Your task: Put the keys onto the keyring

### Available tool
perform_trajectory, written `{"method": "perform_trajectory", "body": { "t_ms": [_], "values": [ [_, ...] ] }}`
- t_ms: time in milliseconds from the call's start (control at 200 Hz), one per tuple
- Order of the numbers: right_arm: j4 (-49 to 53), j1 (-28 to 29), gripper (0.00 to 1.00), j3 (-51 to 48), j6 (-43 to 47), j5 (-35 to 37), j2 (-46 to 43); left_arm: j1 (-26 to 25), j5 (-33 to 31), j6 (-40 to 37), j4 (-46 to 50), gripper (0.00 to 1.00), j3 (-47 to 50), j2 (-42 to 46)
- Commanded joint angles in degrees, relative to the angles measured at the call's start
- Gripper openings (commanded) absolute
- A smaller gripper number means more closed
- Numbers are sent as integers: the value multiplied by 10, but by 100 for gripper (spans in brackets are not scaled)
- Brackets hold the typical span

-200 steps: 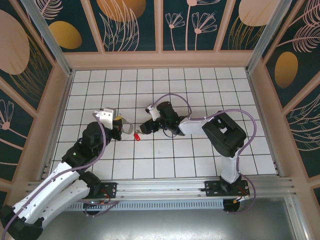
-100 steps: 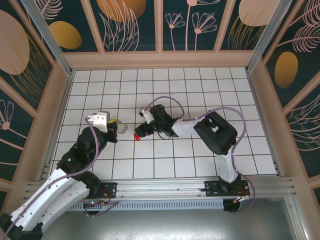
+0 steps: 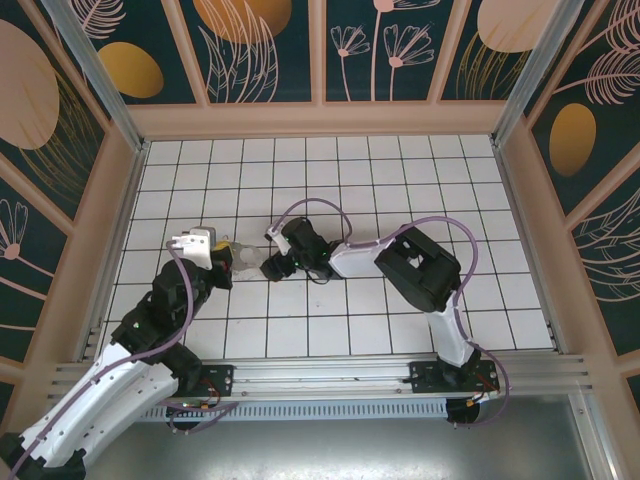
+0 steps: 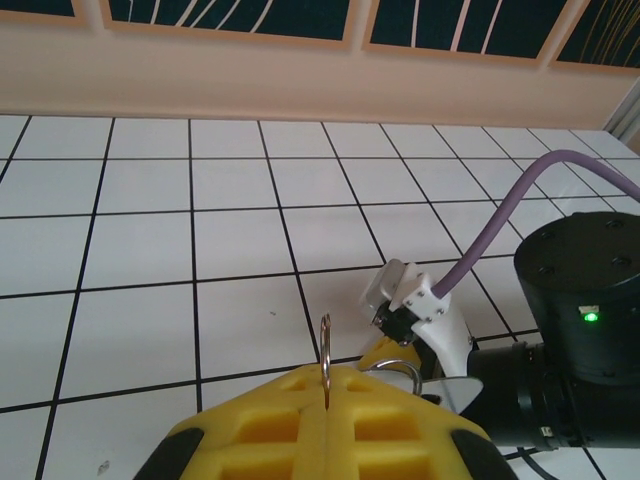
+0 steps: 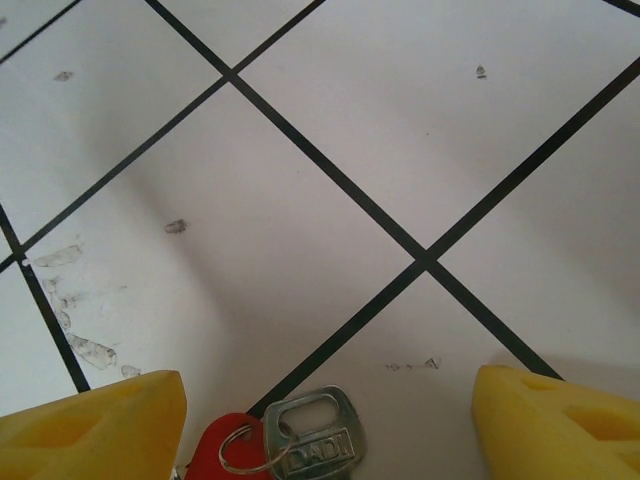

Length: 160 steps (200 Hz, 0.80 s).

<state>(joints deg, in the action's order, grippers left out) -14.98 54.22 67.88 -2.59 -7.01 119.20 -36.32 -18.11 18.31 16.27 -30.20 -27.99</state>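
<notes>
Leftward since before, your right jaws are straddling the keys (image 5: pixel 300 445) wide open, while your left jaws are pinching the keyring (image 4: pixel 326 348) upright, presumably for threading.

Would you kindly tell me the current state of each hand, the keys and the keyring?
left hand: shut, pinching the keyring.
keyring: held upright on edge in the left hand.
right hand: open, jaws wide apart.
red key: lying flat on the tile inside the open right hand, not gripped.
silver key: lying flat beside the red key; a thin ring seems to join the two.
</notes>
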Motion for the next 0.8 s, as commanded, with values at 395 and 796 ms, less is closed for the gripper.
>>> {"method": "perform_trajectory", "body": {
  "t_ms": [395,796],
  "values": [
    [57,21,69,-24,39,105,9,3,1,-2,-31,0,9,-1],
    [44,-30,65,-97,24,123,-48,3,13,-14,-48,0,8,-14]
  ]
}}
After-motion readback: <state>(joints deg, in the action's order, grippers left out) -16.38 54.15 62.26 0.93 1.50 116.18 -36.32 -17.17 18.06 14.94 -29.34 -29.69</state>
